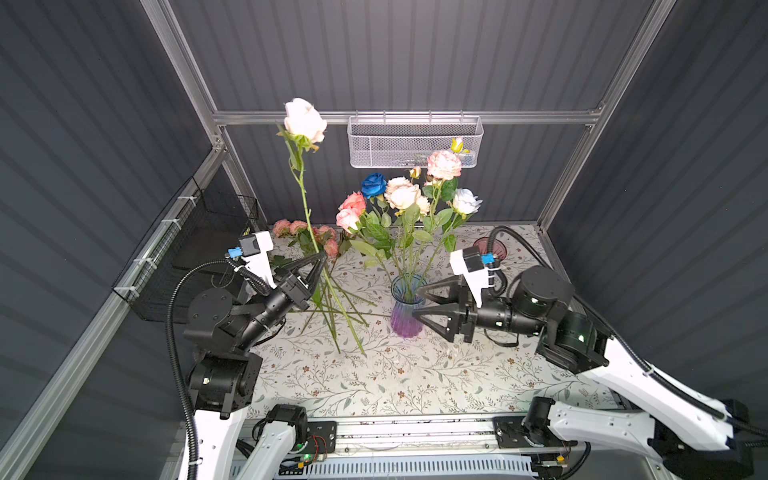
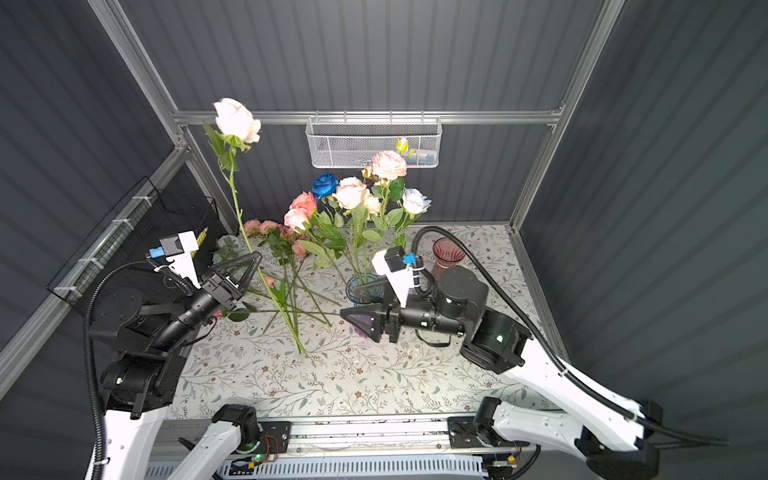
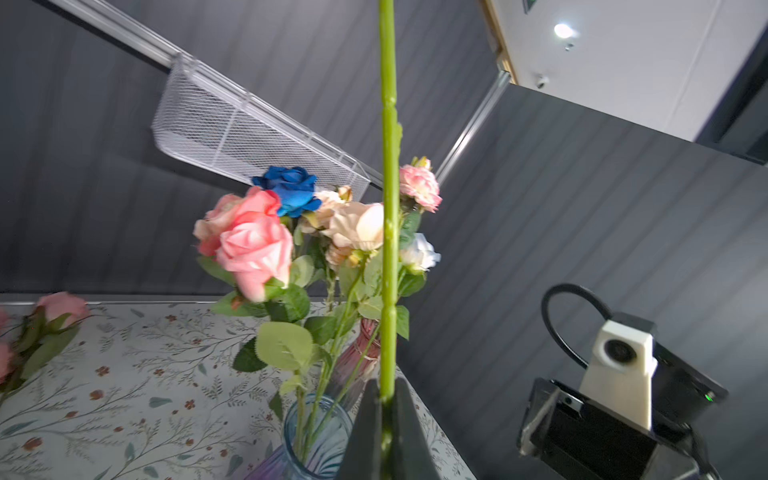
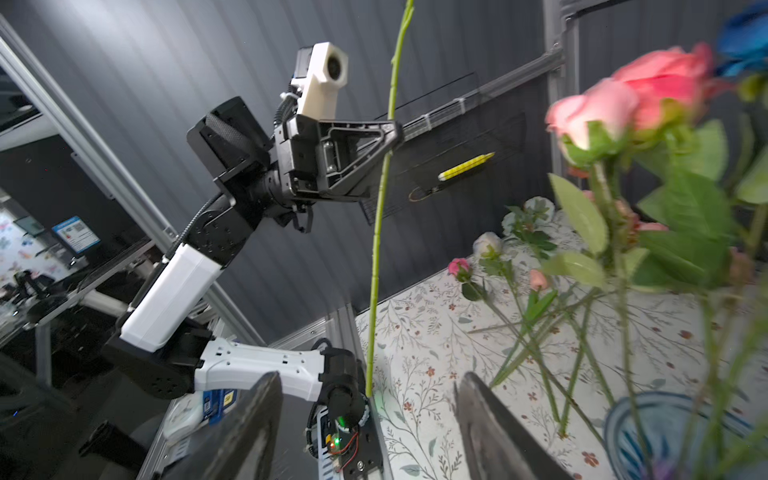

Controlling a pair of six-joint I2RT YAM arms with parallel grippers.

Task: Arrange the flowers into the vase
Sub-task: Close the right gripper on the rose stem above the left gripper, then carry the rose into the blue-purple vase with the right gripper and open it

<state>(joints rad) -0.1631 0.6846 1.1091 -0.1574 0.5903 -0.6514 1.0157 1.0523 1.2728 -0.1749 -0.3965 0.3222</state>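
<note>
Holding the stem: left pincer [image 1: 321, 257], clenched on the green stalk of the cream rose [image 1: 304, 119]; the bloom is high above the grip and the cut end low over the table [image 1: 415, 374]; whether that end touches cannot be told.
Right pincer [image 1: 415, 302]: released and empty, just beside the vase [image 1: 402, 326]; in the right wrist view the vase [image 4: 665, 424] lies outside the jaws, so nothing steadies it.
Vase: blue-to-violet ribbed glass, upright near mid-table between the two arms; its mouth is filled by a bouquet [image 1: 401, 194] of pink, cream and white blooms and one blue.
Loose flowers [image 1: 297, 227]: pink sprays lying on the table left of the vase, their stems crossed beneath the held stalk.
Risk, pivot: the grip sits far below a heavy head; a quick swing would likely turn the stalk in the jaws, so the cut end misses the mouth.
Risk, snag: the low end may rake the crossed stems and drag them along.
Risk, crowding: leaves and blooms over the rim may deflect the incoming end, or be pushed out by it.
Risk, tipping: a sideways push on the rim or on the standing stems could topple the unheld, top-heavy vase; the open right fingers close by could also knock it.
Risk, second vessel: the pink glass vase [image 2: 448, 253] behind the right arm stands near its cable loop and could be brushed.
</note>
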